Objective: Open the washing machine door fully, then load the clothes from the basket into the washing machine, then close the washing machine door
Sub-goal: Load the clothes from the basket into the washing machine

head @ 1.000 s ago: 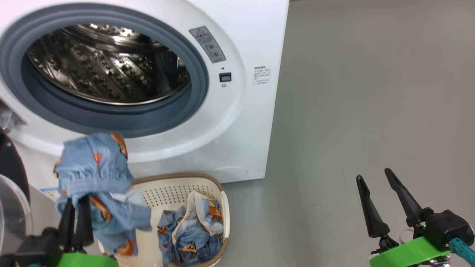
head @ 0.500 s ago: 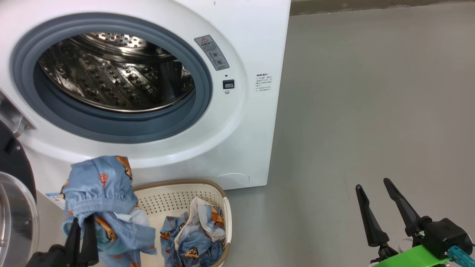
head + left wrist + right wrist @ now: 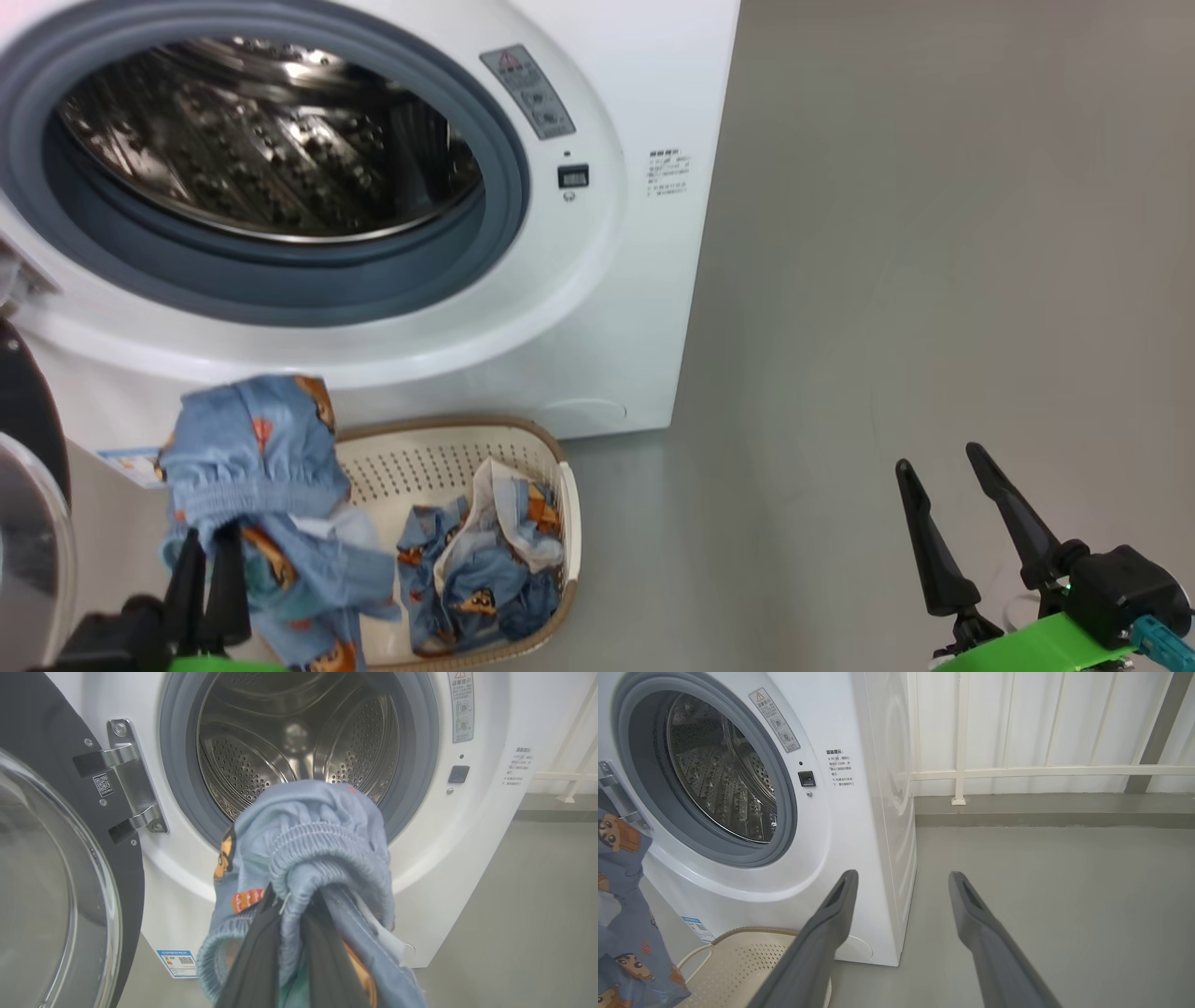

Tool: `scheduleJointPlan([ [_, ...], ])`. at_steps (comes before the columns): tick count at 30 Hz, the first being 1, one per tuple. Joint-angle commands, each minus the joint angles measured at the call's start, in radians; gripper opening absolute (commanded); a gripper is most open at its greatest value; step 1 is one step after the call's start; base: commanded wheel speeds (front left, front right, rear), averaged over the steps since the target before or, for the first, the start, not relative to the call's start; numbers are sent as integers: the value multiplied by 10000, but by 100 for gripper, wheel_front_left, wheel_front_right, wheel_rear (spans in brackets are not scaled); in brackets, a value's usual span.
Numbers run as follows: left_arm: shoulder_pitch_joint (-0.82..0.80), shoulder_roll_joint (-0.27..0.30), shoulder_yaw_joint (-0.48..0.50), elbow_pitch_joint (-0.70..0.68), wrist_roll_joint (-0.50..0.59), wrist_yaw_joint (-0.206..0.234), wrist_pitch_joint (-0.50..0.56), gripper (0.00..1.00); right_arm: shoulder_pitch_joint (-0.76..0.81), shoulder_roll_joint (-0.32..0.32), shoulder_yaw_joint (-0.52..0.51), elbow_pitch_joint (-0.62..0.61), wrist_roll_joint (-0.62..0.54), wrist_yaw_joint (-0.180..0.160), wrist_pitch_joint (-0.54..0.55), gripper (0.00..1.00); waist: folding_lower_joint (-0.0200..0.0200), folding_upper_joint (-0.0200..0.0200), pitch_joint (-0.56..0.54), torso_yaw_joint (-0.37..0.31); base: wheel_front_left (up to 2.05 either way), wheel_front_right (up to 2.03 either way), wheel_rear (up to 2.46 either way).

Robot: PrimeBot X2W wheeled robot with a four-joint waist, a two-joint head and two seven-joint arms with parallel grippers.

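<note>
My left gripper is shut on one piece of the clothes, a light blue garment with orange cartoon figures. It hangs above the left end of the basket, below the machine's opening. In the left wrist view the bunched garment drapes over my left gripper, level with the lower rim of the drum. More clothes lie in the basket. The washing machine stands with its door swung open at the left. My right gripper is open and holds nothing, over the floor at the right.
Grey floor stretches to the right of the machine. A white railing and wall stand behind it. The door's hinge and glass bowl are close on the left of my left gripper.
The head view has shifted up and then back down. The held garment now sits a little lower against the basket. My right gripper has stayed open in the same place.
</note>
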Motion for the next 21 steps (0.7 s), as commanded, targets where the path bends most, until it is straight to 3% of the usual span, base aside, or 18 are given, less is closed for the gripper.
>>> scheduleJointPlan([
  [1, -508, 181, 323, -172, -35, 8, -67, 0, -345, -139, 207, -278, 41, 16, -47, 100, 0, 0, 285, 6, 0, 0, 0],
  [10, -1717, 351, 332, 469, -255, -219, -107, 0, -713, -89, 246, -352, -21, 16, -47, 100, 0, 0, 1202, -54, 0, 0, 0],
  [21, -3936, 1001, 364, 1833, -468, -648, 10, 0, -1222, -47, 533, -383, -86, 16, -47, 100, 0, 0, 1958, -406, 0, 0, 0],
])
